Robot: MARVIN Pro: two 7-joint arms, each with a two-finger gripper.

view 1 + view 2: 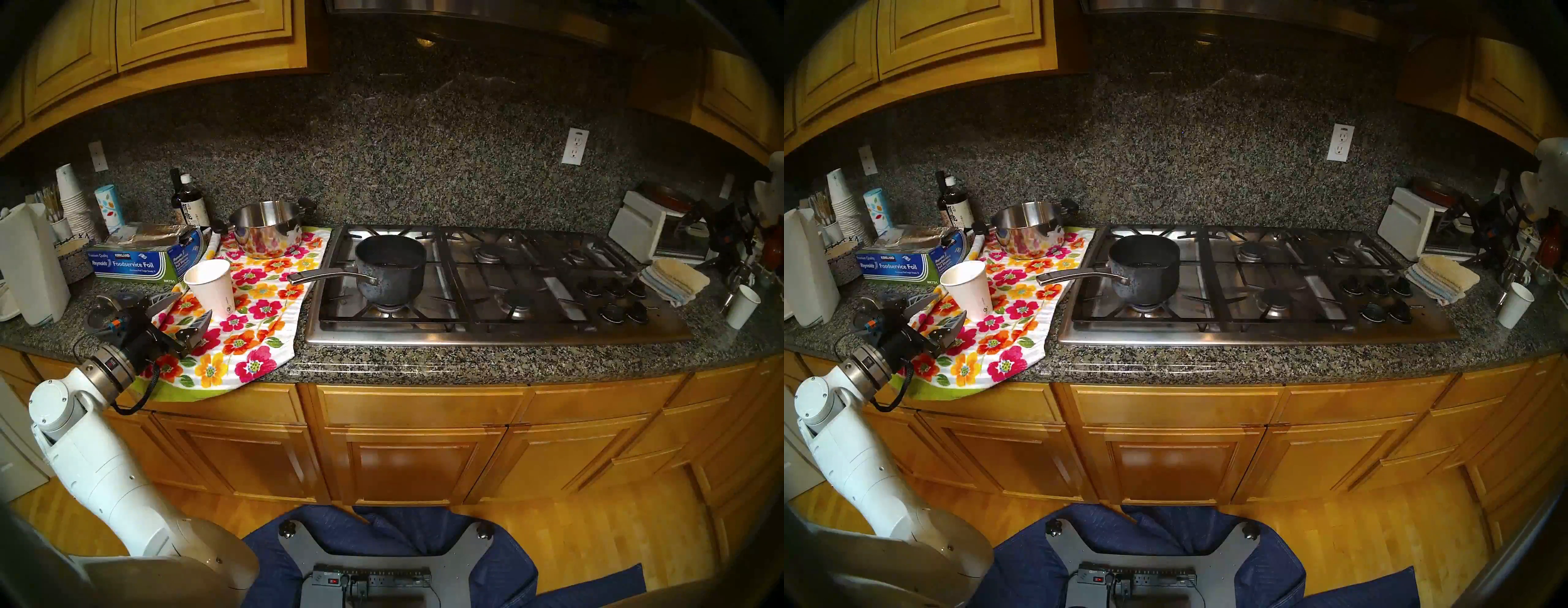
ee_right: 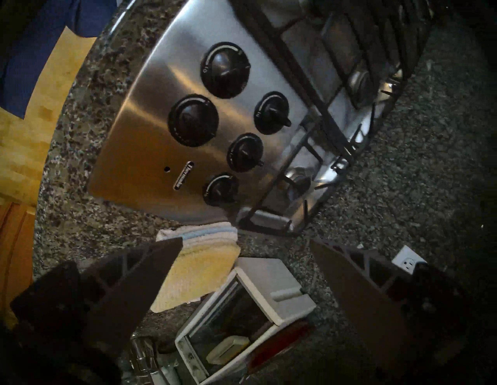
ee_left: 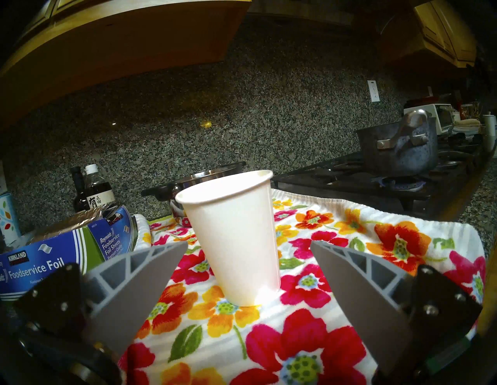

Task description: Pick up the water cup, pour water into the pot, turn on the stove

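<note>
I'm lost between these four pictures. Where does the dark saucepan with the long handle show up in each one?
Head left view: the pot sits just left of centre, on the stove's front left burner.
Head right view: the same spot, shifted a little further left.
Left wrist view: far right, above mid-height.
Right wrist view: not in it.
Shared landmark: the white wall outlet, visible in all four.

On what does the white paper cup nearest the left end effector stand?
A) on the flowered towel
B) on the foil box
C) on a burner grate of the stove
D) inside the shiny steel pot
A: the water cup stands upright on the flowered towel, in front of the open left end effector.
</note>
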